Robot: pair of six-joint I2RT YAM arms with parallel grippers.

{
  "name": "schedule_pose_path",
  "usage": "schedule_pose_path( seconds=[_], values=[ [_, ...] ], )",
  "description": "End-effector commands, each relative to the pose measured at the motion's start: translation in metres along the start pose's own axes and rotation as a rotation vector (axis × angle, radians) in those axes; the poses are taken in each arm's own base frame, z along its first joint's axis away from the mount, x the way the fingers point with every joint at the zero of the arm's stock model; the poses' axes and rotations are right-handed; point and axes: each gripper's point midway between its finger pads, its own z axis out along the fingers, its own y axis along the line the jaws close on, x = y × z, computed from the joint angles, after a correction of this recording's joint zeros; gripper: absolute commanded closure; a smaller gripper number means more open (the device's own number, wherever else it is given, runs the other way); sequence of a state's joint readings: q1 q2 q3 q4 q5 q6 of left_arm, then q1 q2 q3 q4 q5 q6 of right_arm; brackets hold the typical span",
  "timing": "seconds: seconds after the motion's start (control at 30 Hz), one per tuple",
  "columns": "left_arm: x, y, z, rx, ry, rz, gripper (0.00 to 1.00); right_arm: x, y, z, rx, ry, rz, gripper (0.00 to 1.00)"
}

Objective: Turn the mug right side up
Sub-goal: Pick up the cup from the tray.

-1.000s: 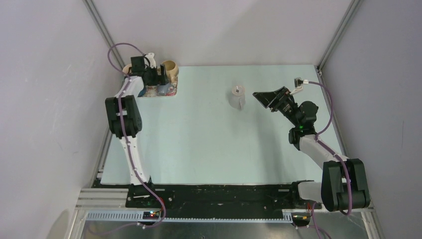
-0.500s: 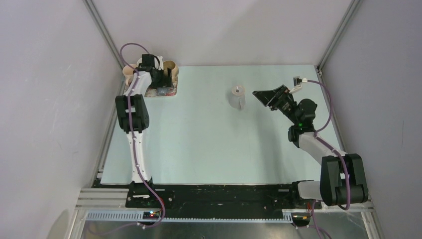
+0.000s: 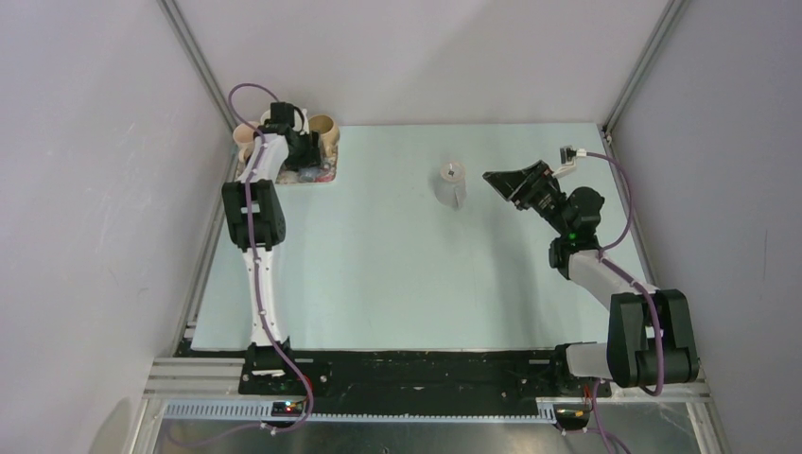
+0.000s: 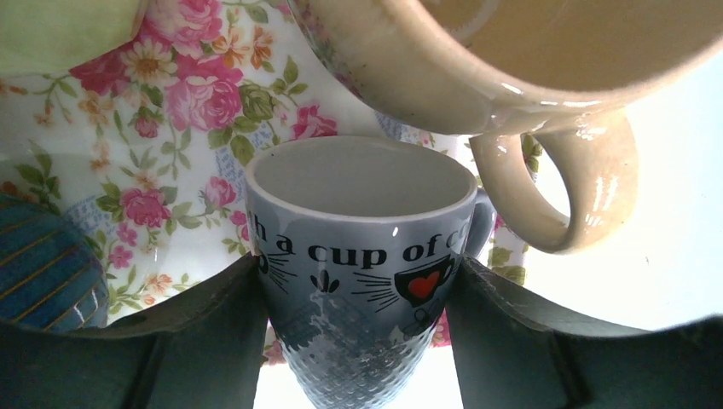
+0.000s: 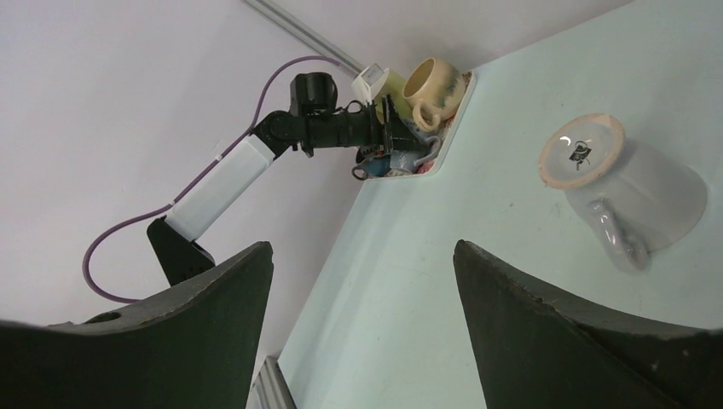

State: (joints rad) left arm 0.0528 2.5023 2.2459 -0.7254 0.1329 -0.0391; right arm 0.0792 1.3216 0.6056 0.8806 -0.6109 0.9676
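Note:
A white mug (image 3: 452, 184) stands upside down at the middle back of the table, its base up; it also shows in the right wrist view (image 5: 627, 192) with its handle toward the camera. My right gripper (image 3: 498, 180) is open and empty (image 5: 362, 247), just right of this mug and apart from it. My left gripper (image 3: 301, 154) is at the far left over a floral tray (image 3: 324, 176). In the left wrist view it (image 4: 358, 264) is shut on a grey-blue mug (image 4: 362, 256) printed "a cup of", whose mouth faces toward the camera.
The floral tray (image 4: 170, 102) also holds a beige mug (image 4: 511, 68) standing right beside the grey-blue mug, and a dark blue object (image 4: 43, 264). The beige mug (image 3: 323, 127) is at the tray's back edge. Enclosure walls stand close behind and to both sides.
The left arm has stretched further down over the tray, its gripper now closer to the beige mug. The right arm and the white mug have hardly moved.

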Motion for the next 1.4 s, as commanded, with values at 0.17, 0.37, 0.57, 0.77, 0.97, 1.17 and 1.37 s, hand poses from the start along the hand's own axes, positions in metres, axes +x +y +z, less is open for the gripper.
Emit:
schedule_pose_path(
  seconds=[0.17,0.37,0.57,0.77,0.97,1.17,1.37],
  values=[
    [-0.011,-0.016,-0.044,0.112,-0.031,-0.005,1.0,-0.026,0.037,-0.001,-0.087,-0.045,-0.103,0.18],
    [-0.039,-0.044,-0.115,0.267,-0.148,0.089,1.0,-0.027,0.047,-0.001,-0.113,-0.028,-0.135,0.19],
    [-0.033,-0.094,-0.183,0.5,-0.218,0.184,1.0,-0.022,0.082,0.005,-0.222,0.057,-0.198,0.25],
    [0.022,-0.168,-0.246,0.704,-0.236,0.412,1.0,0.019,0.111,0.019,-0.304,0.263,-0.286,0.33],
    [0.084,-0.239,-0.302,0.892,-0.241,0.592,1.0,0.063,0.114,0.032,-0.283,0.398,-0.409,0.35],
    [0.129,-0.281,-0.331,0.956,-0.235,0.718,1.0,0.092,0.113,0.039,-0.269,0.453,-0.408,0.38],
    [0.153,-0.298,-0.352,0.971,-0.261,0.789,1.0,0.118,0.107,0.033,-0.24,0.528,-0.425,0.39]
  ],
)
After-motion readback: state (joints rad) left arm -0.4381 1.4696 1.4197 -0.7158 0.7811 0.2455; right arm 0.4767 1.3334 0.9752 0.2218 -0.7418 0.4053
